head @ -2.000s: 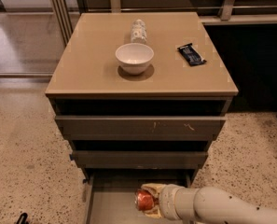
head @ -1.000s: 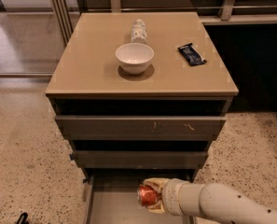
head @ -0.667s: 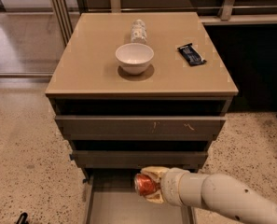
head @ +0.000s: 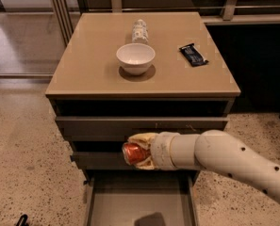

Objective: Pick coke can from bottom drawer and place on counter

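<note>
My gripper is shut on the coke can, a small shiny red can held on its side between the pale fingers. It hangs in front of the middle drawer front, above the open bottom drawer, whose flat grey tray shows nothing but a shadow. The tan counter lies above and behind the gripper. My white arm reaches in from the lower right.
On the counter stand a white bowl, a pale patterned can lying behind it, and a dark snack packet to the right. Two upper drawers are slightly ajar. Speckled floor lies to the left, a dark space to the right.
My gripper has lifted the coke can out of the bottom drawer, moving up and slightly left to the level of the middle drawer.
</note>
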